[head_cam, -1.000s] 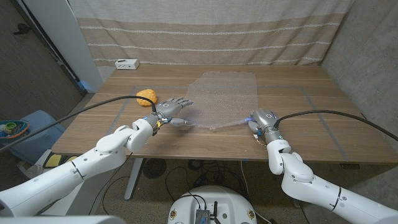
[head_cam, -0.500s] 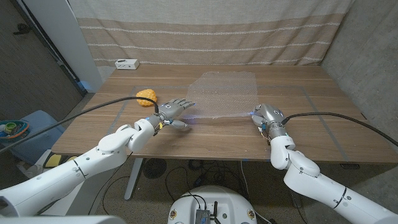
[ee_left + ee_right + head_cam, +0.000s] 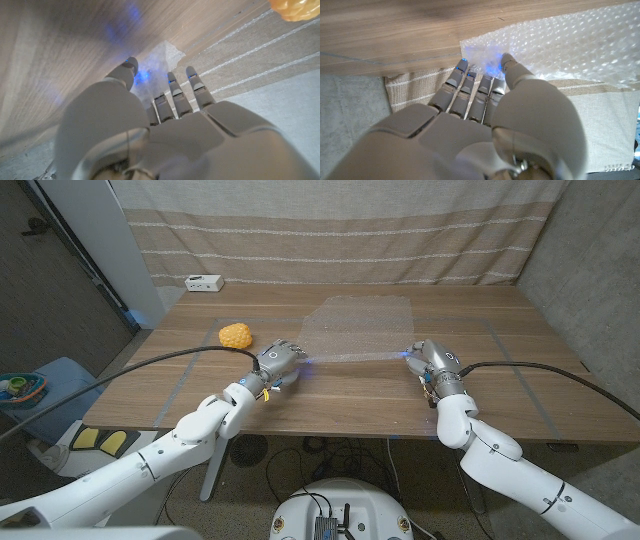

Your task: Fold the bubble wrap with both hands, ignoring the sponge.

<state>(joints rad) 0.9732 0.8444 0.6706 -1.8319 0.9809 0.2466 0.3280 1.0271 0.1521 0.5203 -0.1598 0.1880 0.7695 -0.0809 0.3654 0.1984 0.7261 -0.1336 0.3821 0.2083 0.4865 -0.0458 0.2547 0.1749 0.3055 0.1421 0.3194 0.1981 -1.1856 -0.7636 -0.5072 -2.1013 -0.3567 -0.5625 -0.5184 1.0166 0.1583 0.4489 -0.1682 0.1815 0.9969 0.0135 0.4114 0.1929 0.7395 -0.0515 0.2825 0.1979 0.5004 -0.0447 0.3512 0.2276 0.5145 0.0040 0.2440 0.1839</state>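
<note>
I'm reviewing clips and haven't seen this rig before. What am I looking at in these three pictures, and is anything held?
A two-armed robot stands at a wooden table. The wide picture comes from a camera on its head; the other two come from cameras on its wrists, looking along each hand, so they appear turned. On the table lie a sheet of bubble wrap, a yellow sponge and, at the far edge, a small white box. The left hand is closing on one near corner of the wrap; the right hand pinches the other, lifted a little.
</note>
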